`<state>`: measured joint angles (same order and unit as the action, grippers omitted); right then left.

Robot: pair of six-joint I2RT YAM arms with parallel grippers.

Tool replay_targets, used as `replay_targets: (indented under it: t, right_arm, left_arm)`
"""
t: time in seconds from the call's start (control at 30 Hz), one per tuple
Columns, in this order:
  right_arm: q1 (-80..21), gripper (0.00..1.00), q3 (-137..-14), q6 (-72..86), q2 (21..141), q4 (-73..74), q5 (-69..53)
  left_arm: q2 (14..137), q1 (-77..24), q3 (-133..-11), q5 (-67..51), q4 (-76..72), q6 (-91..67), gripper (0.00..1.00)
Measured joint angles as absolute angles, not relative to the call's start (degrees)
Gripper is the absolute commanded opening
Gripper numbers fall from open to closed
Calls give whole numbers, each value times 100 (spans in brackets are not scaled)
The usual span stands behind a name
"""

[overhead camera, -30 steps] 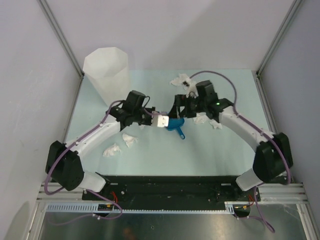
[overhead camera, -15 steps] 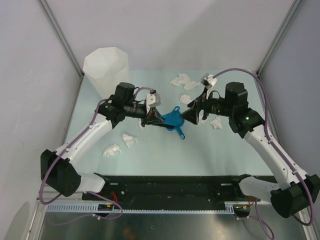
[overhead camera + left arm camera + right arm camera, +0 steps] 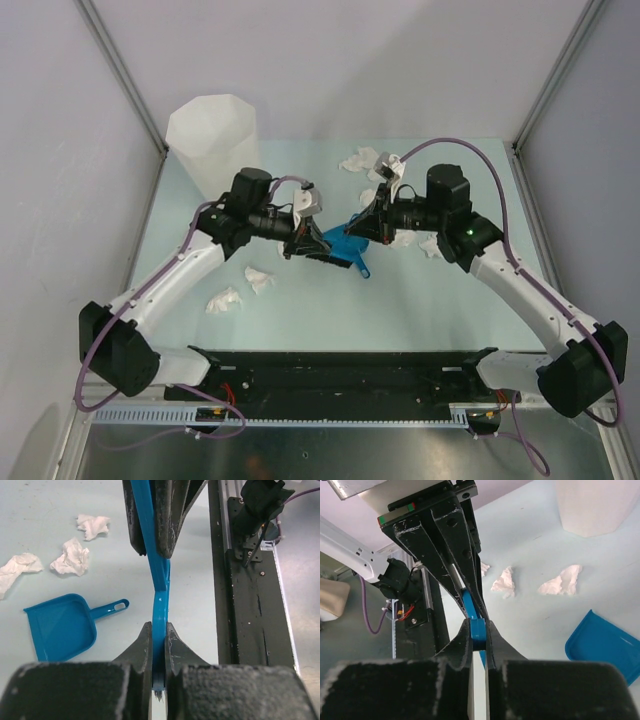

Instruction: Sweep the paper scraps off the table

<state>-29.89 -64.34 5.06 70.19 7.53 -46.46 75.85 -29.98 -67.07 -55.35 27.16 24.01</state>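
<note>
Clamping one blue brush: left gripper and right gripper both pinch it.
Nothing swept: paper scraps strewn on both sides of the dustpan; dustpan empty.

No text, label, brand, number or sign is showing legibly in any of the three views.
</note>
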Motion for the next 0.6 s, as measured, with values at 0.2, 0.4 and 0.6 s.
replay_targets:
  t: [0.2,0.4,0.6]
  right_arm:
    - [-2834,0,-6429,615,7028,882,-4128]
    - [-1634,0,-6423,1066,6991,1503,-1695]
    - [-1470,0,-6305,1048,6685,1929,322]
  left_arm:
    - [7725,-3048,-6772,-5081,2617,2115,78]
    - [8503,-3142,-7148,-3288,2451,836,93]
    - [8980,-3927,-7050,-1358,2408,-784,100]
